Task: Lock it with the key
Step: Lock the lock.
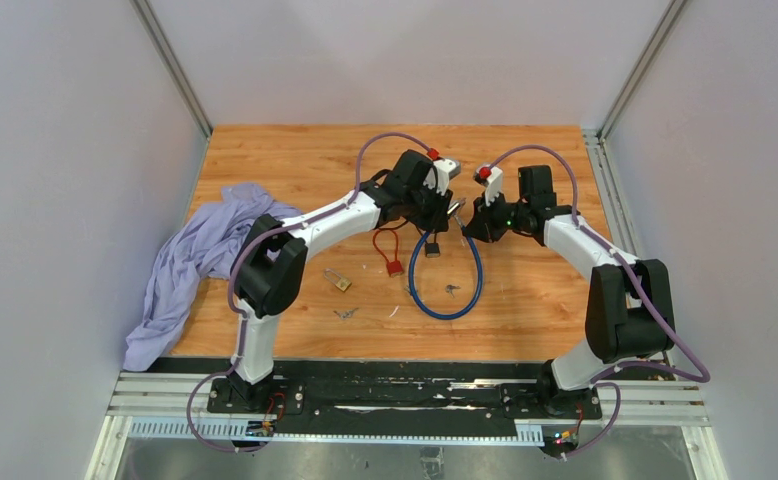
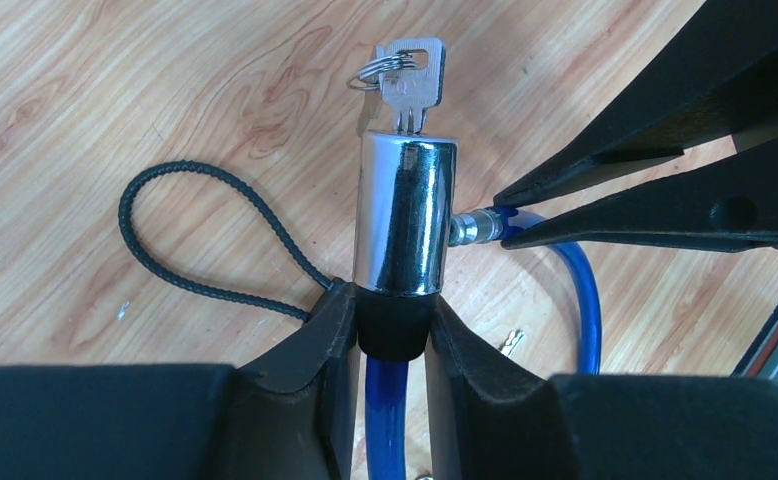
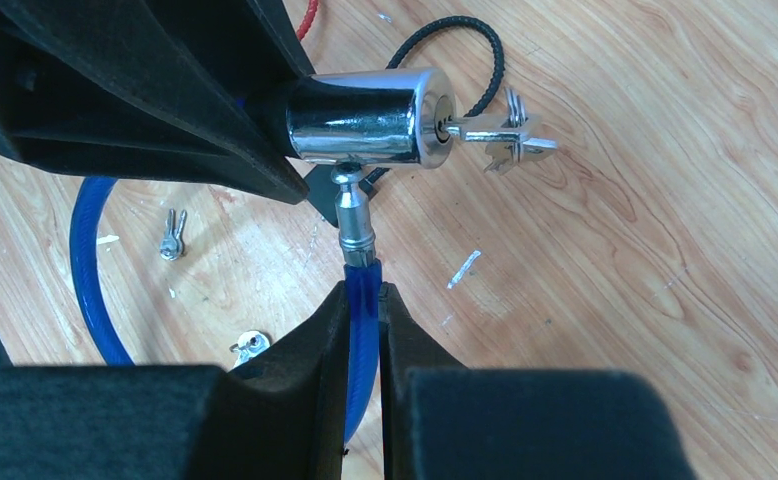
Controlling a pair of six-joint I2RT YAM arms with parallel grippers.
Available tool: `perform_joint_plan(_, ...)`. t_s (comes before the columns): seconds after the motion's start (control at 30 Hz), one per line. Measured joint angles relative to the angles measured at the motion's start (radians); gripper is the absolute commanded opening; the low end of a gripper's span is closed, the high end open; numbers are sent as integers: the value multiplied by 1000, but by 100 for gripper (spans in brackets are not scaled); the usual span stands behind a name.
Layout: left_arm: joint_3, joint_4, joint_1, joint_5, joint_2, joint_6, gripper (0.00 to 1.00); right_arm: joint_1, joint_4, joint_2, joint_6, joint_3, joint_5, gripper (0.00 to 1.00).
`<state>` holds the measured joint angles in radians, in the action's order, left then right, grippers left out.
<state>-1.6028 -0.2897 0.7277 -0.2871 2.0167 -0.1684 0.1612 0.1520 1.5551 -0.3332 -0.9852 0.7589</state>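
Key (image 2: 406, 85) clear, right hand (image 2: 503, 222) beside lock (image 2: 405, 215)

Bright, even light — soft shadows

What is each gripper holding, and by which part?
Left gripper: the lock's black collar, below the chrome cylinder. Right gripper: the blue cable, just behind its metal pin.

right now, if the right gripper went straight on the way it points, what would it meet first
The chrome lock cylinder: the metal tip of the blue cable it pinches seems to touch the cylinder's side. Depth unclear.
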Motion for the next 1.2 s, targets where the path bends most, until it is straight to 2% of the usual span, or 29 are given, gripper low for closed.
perform_joint_plan(1.2, 0, 0, 0, -5, -13, 3, 0, -1, 3, -1, 0, 0, 1, 1)
